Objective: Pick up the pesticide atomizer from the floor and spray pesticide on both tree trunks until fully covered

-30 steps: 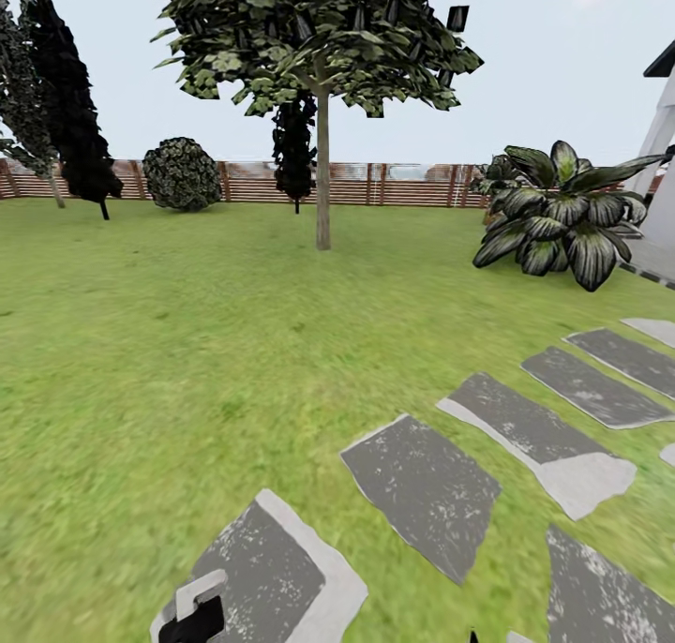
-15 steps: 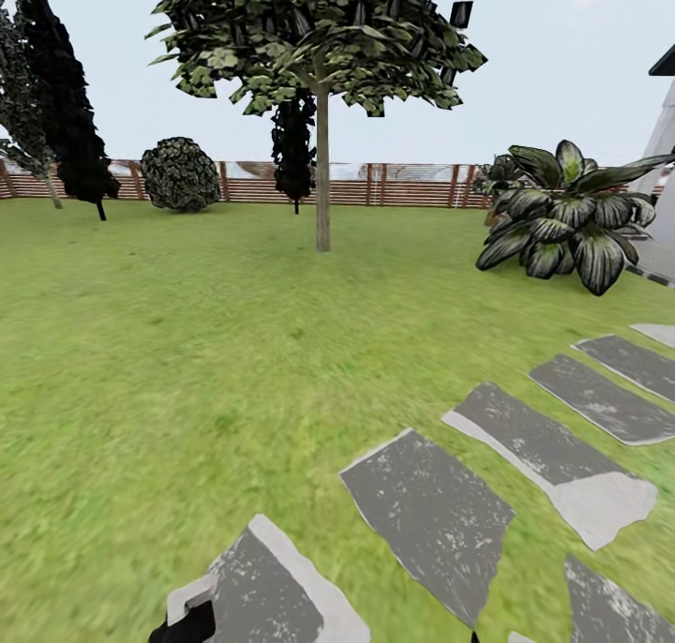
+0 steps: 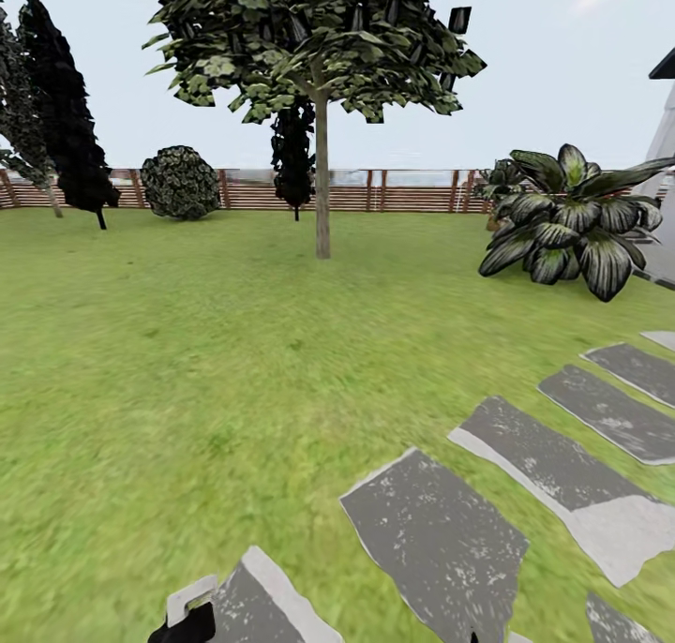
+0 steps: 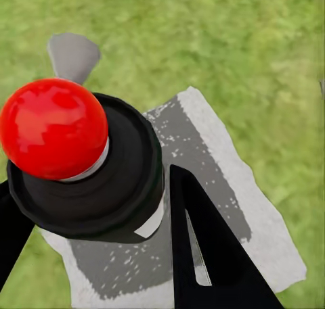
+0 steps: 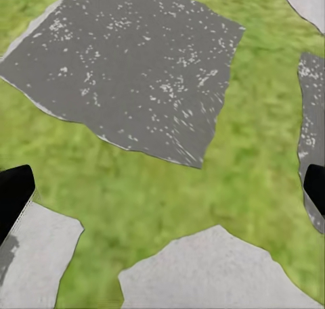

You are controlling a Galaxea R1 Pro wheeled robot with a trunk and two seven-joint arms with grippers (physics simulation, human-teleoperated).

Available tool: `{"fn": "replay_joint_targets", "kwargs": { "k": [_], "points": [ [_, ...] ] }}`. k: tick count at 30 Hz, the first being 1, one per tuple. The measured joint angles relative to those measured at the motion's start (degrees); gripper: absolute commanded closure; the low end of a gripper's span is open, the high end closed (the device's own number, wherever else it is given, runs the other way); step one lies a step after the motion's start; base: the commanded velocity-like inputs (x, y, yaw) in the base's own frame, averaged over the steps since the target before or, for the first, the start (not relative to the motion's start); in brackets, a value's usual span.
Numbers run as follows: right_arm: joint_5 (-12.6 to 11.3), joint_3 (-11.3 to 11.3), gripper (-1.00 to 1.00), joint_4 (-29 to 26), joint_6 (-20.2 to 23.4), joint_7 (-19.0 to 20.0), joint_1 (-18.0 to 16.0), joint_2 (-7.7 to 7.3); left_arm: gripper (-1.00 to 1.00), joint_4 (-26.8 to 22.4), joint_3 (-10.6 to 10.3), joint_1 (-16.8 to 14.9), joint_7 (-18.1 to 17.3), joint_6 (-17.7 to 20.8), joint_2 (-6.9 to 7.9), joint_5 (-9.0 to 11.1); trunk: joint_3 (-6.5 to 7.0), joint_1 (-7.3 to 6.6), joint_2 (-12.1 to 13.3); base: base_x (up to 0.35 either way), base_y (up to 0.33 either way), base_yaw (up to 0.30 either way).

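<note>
**Rolling across the lawn, sprayer in the left pincer**

The garden's lawn (image 3: 187, 343) filled the head view from 6 o'clock up to the slatted fence (image 3: 412, 191) along the back. One tall tree (image 3: 319, 34) stood at 12 o'clock, its bare trunk (image 3: 322, 184) running straight down to the grass. A near-black conifer (image 3: 61, 109) rose at 10 o'clock, a round shrub (image 3: 181, 183) beside it, and a broad-leaved plant (image 3: 572, 221) sat at 2 o'clock. Grey stepping stones (image 3: 431, 530) ran from 6 o'clock out toward 3.

This looked like the approach step: the robot was on its way and the atomizer was already in the left pincer. The trunk's bark was too far off to show any white specks. The next move, by my reading, called for reaching the tree before any spraying could start.

Against the picture a second back, the whole view had slid: the stones sat lower and nearer, the tree a touch larger, so the camera had rolled forward, not the garden.

The left pincer (image 3: 187, 622) peeked in at 7 o'clock, dark against a stone. In the left wrist view its dark fingers (image 4: 210, 255) stood either side of the black atomizer topped by a red ball (image 4: 54, 128), gripping it. The right pincer (image 5: 162, 187) hung wide, fingertips (image 5: 13, 191) far apart over grass and stone, holding nothing.
</note>
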Motion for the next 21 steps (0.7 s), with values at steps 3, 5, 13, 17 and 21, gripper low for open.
{"fn": "replay_joint_targets", "kwargs": {
  "k": [3,5,13,17,21],
  "points": [
    [0.00,0.01,-1.00,0.02,0.01,0.04,0.00,0.02,1.00,0.00,-0.01,0.01,0.00,0.04,-0.03,-0.02,0.00,0.00,0.00,0.335,0.000,0.000],
    [0.01,0.05,-1.00,0.00,-0.02,0.07,0.00,0.02,1.00,0.00,-0.01,0.02,0.00,0.05,-0.03,0.00,0.00,0.00,0.00,0.336,0.000,0.000],
    [0.01,0.09,-1.00,-0.04,-0.08,0.09,0.00,-0.06,1.00,0.00,-0.02,0.00,0.00,0.05,-0.05,0.05,0.00,0.00,0.00,0.336,0.000,0.000],
    [0.01,0.10,-1.00,-0.15,-0.08,0.09,0.00,-0.01,1.00,0.00,-0.02,0.02,0.00,0.05,-0.04,0.11,0.00,0.00,0.00,0.336,0.000,0.000],
    [0.01,0.10,-1.00,-0.13,-0.08,0.09,0.00,-0.01,1.00,0.00,-0.02,0.00,0.00,0.06,-0.06,0.14,0.00,0.00,0.00,0.335,0.000,0.000]
  ]
}}
